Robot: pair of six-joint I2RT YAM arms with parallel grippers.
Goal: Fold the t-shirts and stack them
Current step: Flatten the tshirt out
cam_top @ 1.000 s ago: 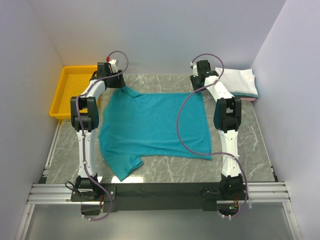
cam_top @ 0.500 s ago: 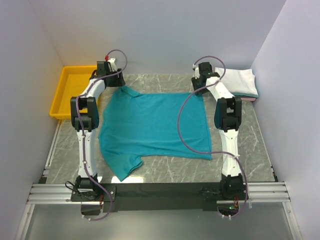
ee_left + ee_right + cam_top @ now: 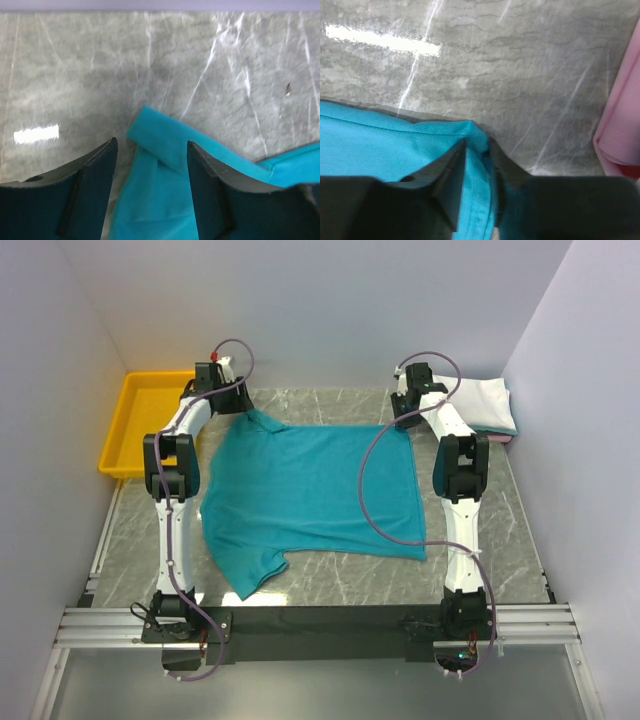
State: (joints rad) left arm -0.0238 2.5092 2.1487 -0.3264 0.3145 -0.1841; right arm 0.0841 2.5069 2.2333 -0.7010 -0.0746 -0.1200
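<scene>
A: So, biggest first: table point(image 3: 330, 585)?
B: Grey marble, under both sets of fingers. Teal tee point(image 3: 310, 490) lies on it spread flat, unfolded. Its far edge runs from the L fingers to the R fingers; the rest lies nearer the bases than either.
A: Bin point(image 3: 118, 430)?
B: Yellow, left of the L fingers, apart from the tee.
A: Folded ones?
B: Stack point(image 3: 482, 405) just right of the R fingers, white on top, pink edge below. Not touching the teal tee.
A: L gripper point(image 3: 151, 145)?
B: Fingers wide apart, nothing clamped. Tee's far-left corner, w/ a turned-over flap, sits btwn them. Can't tell if the pads touch it.
A: R gripper point(image 3: 477, 145)?
B: Nearly closed, not yet pinching the tee's far-right corner at the hem. Pink cloth shows right of its fingers.
</scene>
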